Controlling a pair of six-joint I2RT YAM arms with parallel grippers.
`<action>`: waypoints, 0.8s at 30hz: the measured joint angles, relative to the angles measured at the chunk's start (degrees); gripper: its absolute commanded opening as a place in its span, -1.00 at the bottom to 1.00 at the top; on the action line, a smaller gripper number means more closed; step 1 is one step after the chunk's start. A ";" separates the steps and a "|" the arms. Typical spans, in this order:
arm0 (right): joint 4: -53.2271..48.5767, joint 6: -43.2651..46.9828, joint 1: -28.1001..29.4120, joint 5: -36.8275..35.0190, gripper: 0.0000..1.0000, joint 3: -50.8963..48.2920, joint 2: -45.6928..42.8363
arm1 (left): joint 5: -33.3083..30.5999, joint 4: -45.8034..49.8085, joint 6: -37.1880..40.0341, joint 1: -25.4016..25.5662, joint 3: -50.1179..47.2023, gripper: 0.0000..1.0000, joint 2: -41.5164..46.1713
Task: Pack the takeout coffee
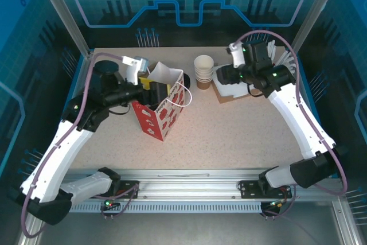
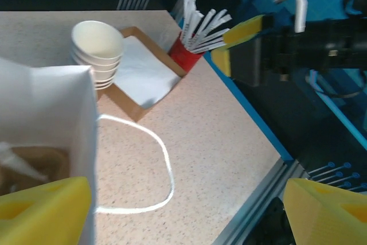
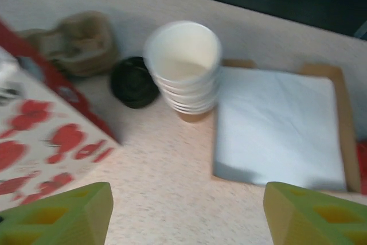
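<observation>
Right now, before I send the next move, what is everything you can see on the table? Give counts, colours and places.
gift bag: one, red and white with a printed pattern and white cord handles, standing open left of centre
paper cups: one nested stack, white inside and brown sided, right of the bag
tray: one, brown, right of the cups
napkins: one pile, white, in the tray
lid: black, count unclear, between the bag and the cups
cup carrier: one, brown pulp, next to the lid and the bag
red holder: one, holding white sticks, beside the tray at the table edge
left claw: yellow fingers, open, at the bag's mouth
right claw: yellow-green fingers, open, near the cups
</observation>
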State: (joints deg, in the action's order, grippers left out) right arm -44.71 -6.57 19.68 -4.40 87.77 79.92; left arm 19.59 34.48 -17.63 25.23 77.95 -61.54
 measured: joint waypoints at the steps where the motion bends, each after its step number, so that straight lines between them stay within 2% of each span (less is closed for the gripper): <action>1: 1.01 -0.72 -1.42 -0.57 0.63 -2.01 -0.20 | -0.33 -1.05 -0.37 0.59 0.00 0.77 -0.63; 7: 4.90 -2.95 -7.30 -6.10 0.76 -8.41 1.75 | -5.99 -6.29 -0.90 1.16 -0.26 0.84 -2.49; 17: 10.27 -3.10 -8.48 -10.19 0.80 -10.29 9.33 | -19.37 -6.69 4.46 1.14 -0.24 0.98 -5.14; 24: 12.31 -3.10 -8.57 -10.16 0.79 -10.32 13.16 | -21.38 -6.36 6.01 0.48 -0.20 0.98 -5.14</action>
State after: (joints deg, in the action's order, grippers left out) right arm -32.40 -9.67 11.11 -14.57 77.45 93.08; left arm -1.78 28.12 -11.62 25.71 77.76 -66.67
